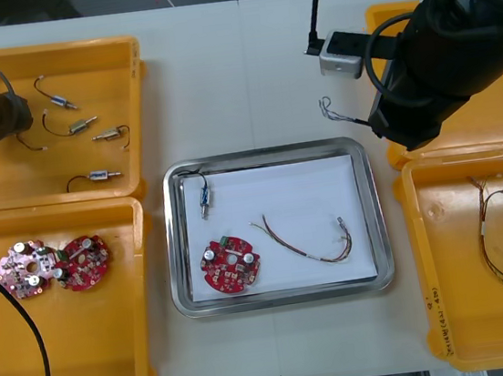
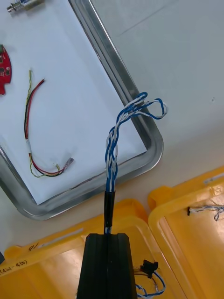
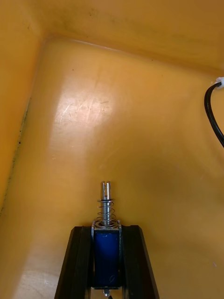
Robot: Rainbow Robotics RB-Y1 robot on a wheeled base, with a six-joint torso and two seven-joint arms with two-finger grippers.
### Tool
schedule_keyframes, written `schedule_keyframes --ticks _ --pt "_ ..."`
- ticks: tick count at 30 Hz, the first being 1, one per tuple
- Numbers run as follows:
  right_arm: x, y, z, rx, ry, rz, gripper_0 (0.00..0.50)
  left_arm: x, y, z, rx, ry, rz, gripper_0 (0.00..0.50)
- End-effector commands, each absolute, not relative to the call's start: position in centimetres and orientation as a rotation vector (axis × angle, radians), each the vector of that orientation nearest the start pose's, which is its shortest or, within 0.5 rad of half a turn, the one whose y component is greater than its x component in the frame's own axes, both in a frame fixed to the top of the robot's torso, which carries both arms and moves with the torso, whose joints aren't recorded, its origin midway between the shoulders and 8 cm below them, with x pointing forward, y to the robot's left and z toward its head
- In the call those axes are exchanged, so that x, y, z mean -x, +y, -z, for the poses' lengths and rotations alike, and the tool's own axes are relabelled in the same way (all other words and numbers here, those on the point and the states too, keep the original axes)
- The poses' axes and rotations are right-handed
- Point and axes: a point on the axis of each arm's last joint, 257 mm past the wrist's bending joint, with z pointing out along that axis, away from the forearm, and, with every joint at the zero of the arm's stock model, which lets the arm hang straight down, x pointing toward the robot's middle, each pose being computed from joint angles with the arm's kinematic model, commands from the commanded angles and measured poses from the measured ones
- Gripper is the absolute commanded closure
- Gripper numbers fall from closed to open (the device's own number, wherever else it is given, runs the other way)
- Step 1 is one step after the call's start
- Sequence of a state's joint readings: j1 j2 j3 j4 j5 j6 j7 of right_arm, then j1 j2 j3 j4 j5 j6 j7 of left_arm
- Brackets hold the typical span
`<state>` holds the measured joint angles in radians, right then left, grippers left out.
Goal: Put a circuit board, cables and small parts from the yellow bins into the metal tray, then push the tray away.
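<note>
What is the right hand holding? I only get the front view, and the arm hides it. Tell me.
Observer: The right hand is shut on a blue and white cable, gripped at its black sleeve.
Operator: Report the left hand.
Observer: The left hand is shut on a small metal part with a blue body and a spring, inside a yellow bin.
Operator: Give me what lies near it.
Observer: A black cable curves in by the bin's wall, apart from the part.
</note>
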<state>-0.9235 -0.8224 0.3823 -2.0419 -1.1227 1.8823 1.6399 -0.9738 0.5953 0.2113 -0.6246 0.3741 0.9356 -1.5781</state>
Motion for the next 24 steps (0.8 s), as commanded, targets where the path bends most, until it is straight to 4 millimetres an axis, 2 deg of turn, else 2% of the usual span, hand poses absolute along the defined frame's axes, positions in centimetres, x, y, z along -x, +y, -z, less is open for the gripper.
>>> schedule_keyframes --ticks 1,4,13,16,21,24 --pt "-43.1 -11.5 7.2 1.584 2.117 0.173 0.500 -65.1 48.3 17.6 0.242 2.331 -0.159 0.500" --pt "-43.2 -10.6 7.7 1.667 2.066 0.178 0.500 -64.9 48.5 16.7 0.237 2.338 -0.159 0.500" --pt "-44.2 -8.1 9.8 1.870 1.904 0.301 0.500 -61.6 47.7 10.9 0.239 2.428 -0.116 0.500" --pt "-44.5 -7.4 11.5 1.898 1.896 0.308 0.500 -60.6 47.2 9.0 0.246 2.444 -0.119 0.500" --pt "-44.9 -6.4 14.1 1.916 1.894 0.272 0.500 -59.6 46.4 8.0 0.251 2.467 -0.119 0.500" --pt "-45.4 -6.7 16.0 1.919 1.902 0.290 0.500 -59.0 45.9 7.3 0.252 2.477 -0.117 0.500"
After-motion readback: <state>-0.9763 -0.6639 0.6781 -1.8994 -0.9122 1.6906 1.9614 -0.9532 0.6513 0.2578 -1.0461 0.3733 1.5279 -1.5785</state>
